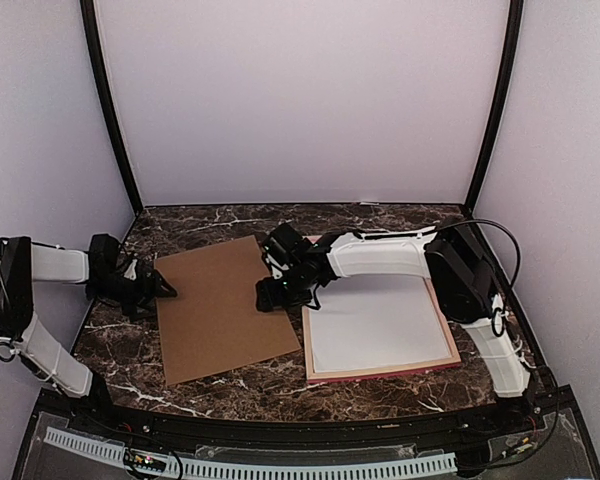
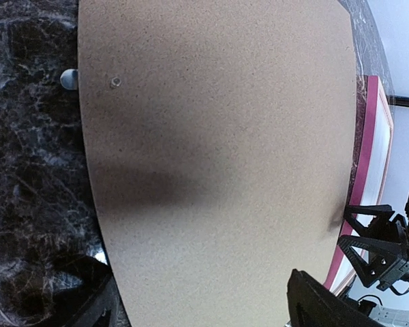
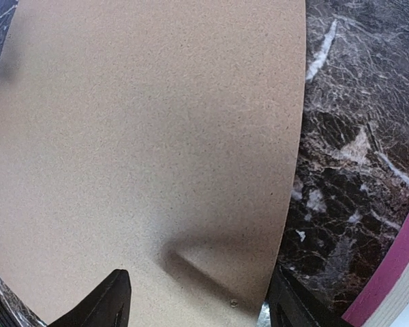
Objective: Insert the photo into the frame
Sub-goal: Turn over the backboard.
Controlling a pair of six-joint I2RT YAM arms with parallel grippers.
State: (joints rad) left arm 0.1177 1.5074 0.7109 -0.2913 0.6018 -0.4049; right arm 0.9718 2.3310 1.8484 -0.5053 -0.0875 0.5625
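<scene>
The frame, pink outside and light wood inside, lies flat on the right of the table and shows as a pink strip in both wrist views. A white sheet fills it. The photo's sunset picture shows in no view. My left gripper sits at the left edge of the brown backing board with its jaws wide apart. At the board's right edge my right gripper is open, one finger over the board and one beside its edge.
The dark marble table is walled in by white panels at the back and sides. The board lies at a slant, its right corner close to the frame's left rail. A small round fitting sticks out at the board's edge.
</scene>
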